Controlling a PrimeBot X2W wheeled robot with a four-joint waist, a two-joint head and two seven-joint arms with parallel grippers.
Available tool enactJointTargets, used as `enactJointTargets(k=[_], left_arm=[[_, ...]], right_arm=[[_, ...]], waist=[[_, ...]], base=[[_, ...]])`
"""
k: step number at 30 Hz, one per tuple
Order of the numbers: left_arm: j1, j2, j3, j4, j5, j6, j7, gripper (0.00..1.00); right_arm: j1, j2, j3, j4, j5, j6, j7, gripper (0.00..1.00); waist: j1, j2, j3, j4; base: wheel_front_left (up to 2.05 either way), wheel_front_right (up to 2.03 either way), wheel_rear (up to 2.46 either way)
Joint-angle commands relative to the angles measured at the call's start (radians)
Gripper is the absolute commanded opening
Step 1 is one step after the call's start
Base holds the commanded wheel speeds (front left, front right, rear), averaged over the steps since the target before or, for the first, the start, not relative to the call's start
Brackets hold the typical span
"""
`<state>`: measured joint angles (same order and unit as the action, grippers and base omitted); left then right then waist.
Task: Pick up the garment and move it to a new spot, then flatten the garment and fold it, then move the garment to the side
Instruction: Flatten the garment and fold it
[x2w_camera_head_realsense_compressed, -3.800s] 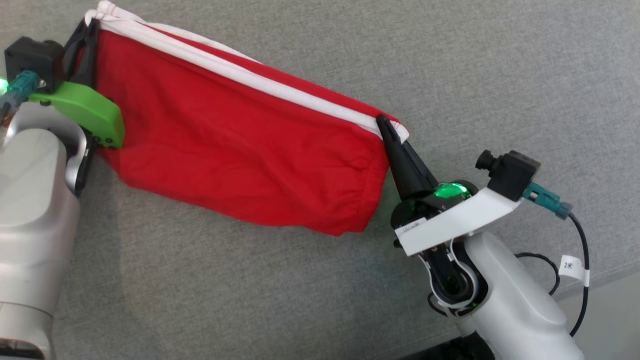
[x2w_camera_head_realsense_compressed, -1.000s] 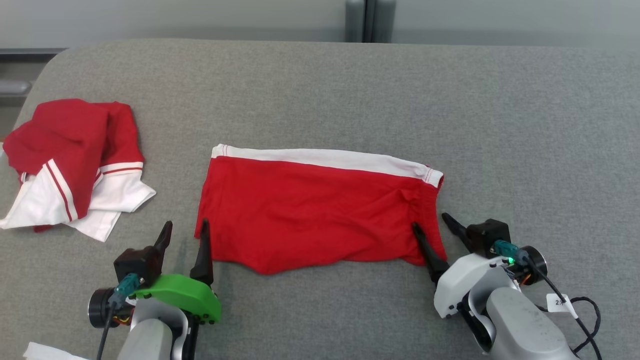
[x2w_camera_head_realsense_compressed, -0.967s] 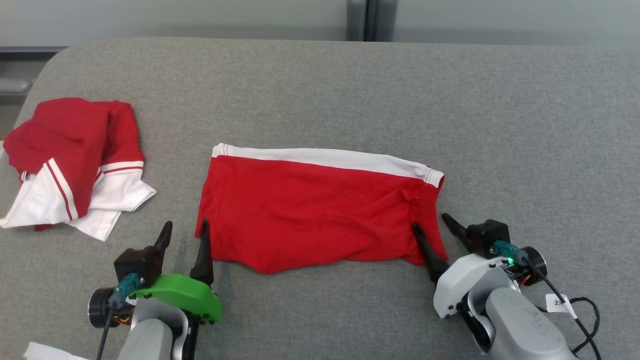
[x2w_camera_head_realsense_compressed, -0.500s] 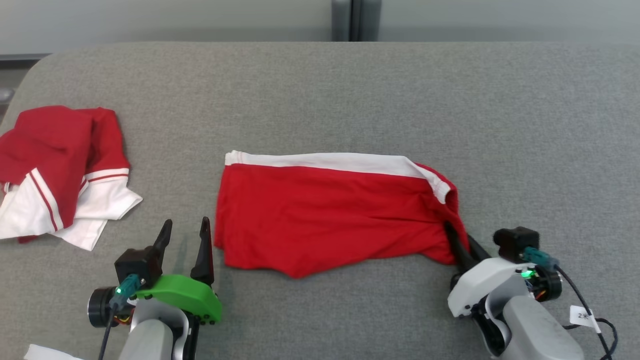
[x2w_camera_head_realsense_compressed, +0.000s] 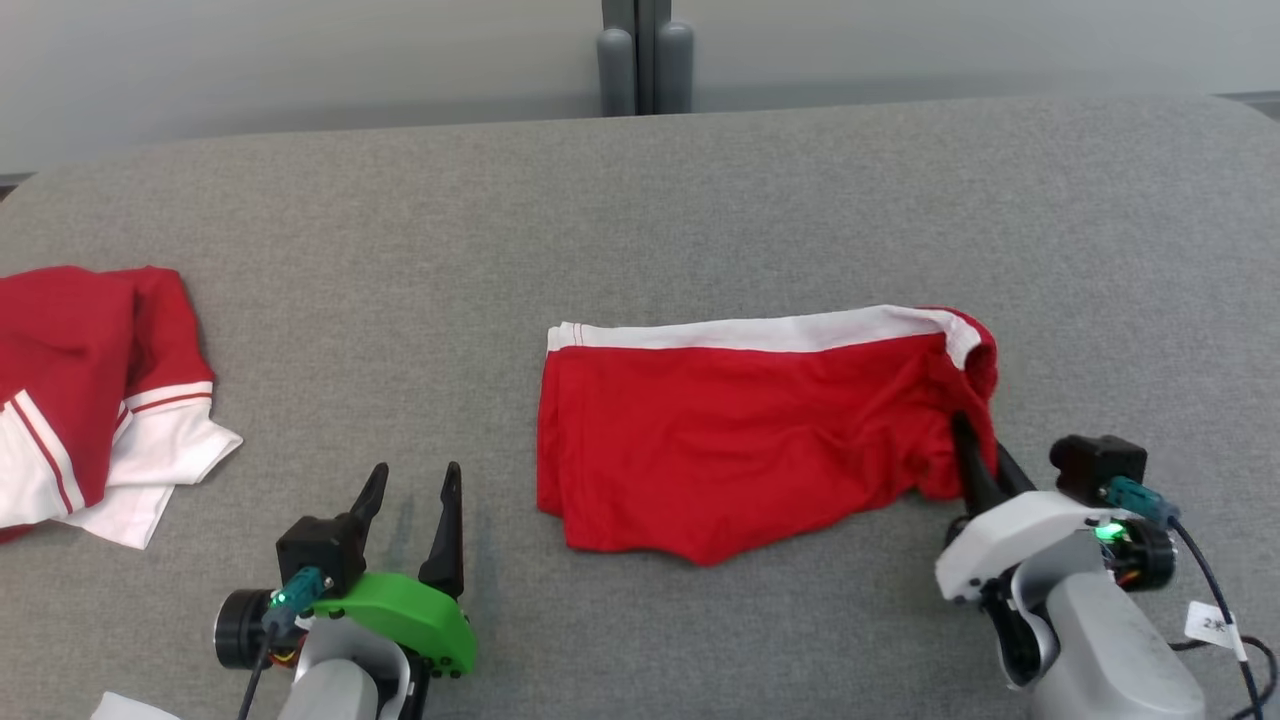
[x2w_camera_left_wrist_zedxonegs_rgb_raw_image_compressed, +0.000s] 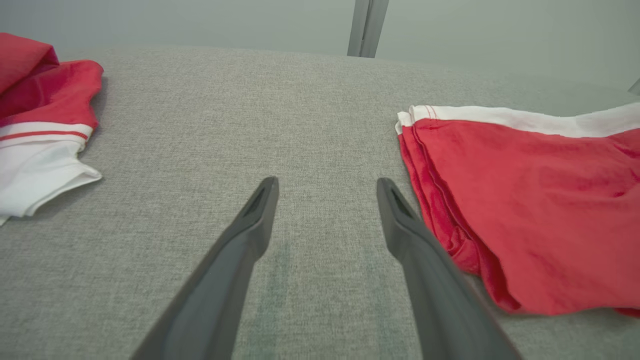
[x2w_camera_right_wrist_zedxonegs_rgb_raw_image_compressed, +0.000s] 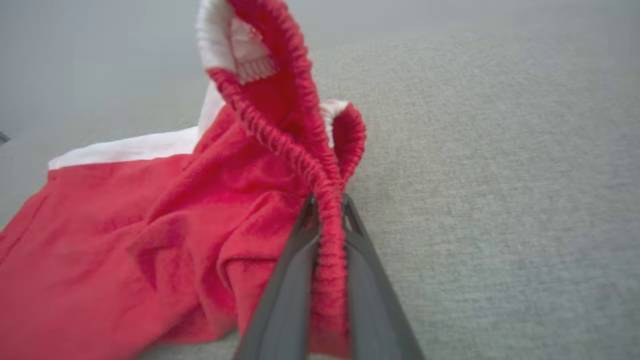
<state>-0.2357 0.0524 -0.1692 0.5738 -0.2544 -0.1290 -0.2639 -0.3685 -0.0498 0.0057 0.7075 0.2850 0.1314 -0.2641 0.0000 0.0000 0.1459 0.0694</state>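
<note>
red shorts (x2w_camera_head_realsense_compressed: 750, 440) are laid in layers mid grey upholstery (x2w_camera_head_realsense_compressed: 700, 200); the elasticated right edge is clamped and lifted by the right gripper (x2w_camera_head_realsense_compressed: 972, 440). left gripper (x2w_camera_head_realsense_compressed: 415, 470) is spread wide, empty, near them. fold judged still under way.

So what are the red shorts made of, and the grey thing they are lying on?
The shorts look like soft, thin cloth, maybe cotton or polyester: matte, wrinkly, and drooping where the right pincer pinches the gathered stretchy band. The grey top looks like coarse woven fabric, matte and speckled; what lies under it I cannot tell.
</note>
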Motion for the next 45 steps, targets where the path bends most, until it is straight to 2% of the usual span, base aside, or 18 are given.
enactJointTargets(k=[1,5,9,12,16,17,18,19,25,28,30,37,45], left_arm=[[0.017,0.002,-0.006,0.004,-0.008,-0.002,0.000,1.00],[0.025,0.002,-0.019,0.014,-0.014,-0.002,-0.001,1.00],[0.031,0.001,-0.028,0.023,-0.010,-0.002,-0.001,1.00],[0.036,0.001,-0.036,0.029,-0.008,-0.002,0.000,1.00],[0.035,0.000,-0.045,0.037,-0.011,-0.002,0.000,1.00],[0.033,0.000,-0.050,0.037,-0.014,-0.002,-0.001,1.00],[0.031,0.000,-0.054,0.039,-0.016,-0.002,0.000,1.00],[0.029,0.000,-0.057,0.041,-0.019,-0.002,-0.001,1.00],[0.026,0.000,-0.052,0.037,-0.020,-0.002,-0.001,1.00],[0.037,0.000,-0.041,0.030,-0.011,-0.002,-0.001,1.00],[0.044,-0.001,-0.037,0.018,-0.002,-0.002,-0.001,1.00],[0.070,0.000,-0.005,-0.055,0.060,-0.002,-0.001,1.00],[0.115,0.000,0.025,-0.126,0.129,-0.002,-0.001,1.00]], right_arm=[[-0.016,-0.002,0.040,-0.021,0.048,-0.001,0.000,0.00],[-0.034,-0.002,0.227,-0.090,0.220,-0.001,0.005,0.00],[-0.052,-0.003,0.374,-0.149,0.329,-0.001,0.036,0.00],[-0.074,-0.003,0.460,-0.161,0.385,-0.001,0.052,0.00],[-0.116,-0.004,0.543,-0.112,0.413,-0.001,0.046,0.00],[-0.131,-0.004,0.558,-0.089,0.413,-0.001,0.041,0.04],[-0.142,-0.004,0.571,-0.066,0.414,-0.001,0.038,0.26],[-0.156,-0.003,0.590,-0.045,0.415,-0.001,0.032,1.00],[-0.204,-0.004,0.676,-0.002,0.437,-0.001,0.004,1.00],[-0.212,-0.005,0.669,0.008,0.417,-0.001,-0.001,1.00],[-0.207,-0.005,0.614,-0.001,0.373,-0.001,-0.001,1.00],[-0.080,-0.003,0.347,-0.061,0.107,-0.001,-0.002,1.00],[0.094,-0.002,0.131,-0.162,-0.042,-0.001,-0.002,1.00]], waist=[[0.0000,0.0000,-0.009,0.001],[0.0000,0.0000,-0.024,0.020],[0.0000,0.0000,-0.034,0.051],[0.0000,0.0000,-0.038,0.078],[0.0000,0.0000,-0.035,0.120],[0.0000,0.0000,-0.033,0.131],[0.0000,0.0000,-0.031,0.141],[0.0000,0.0000,-0.029,0.149],[0.0000,0.0000,-0.023,0.163],[0.0000,0.0000,-0.029,0.144],[0.0000,0.0000,-0.034,0.125],[0.0000,0.0000,-0.051,0.049],[0.0000,0.0000,-0.084,-0.012]], base=[[0.00,0.00,0.00],[0.00,0.00,0.00],[0.00,0.00,0.00],[0.00,0.00,0.00],[0.00,0.00,0.00],[0.00,0.00,0.00],[0.00,0.00,0.00],[0.00,0.00,0.00],[0.00,0.00,0.00],[0.00,0.00,0.00],[0.00,0.00,0.00],[0.00,0.00,0.00],[0.00,0.00,0.00]])
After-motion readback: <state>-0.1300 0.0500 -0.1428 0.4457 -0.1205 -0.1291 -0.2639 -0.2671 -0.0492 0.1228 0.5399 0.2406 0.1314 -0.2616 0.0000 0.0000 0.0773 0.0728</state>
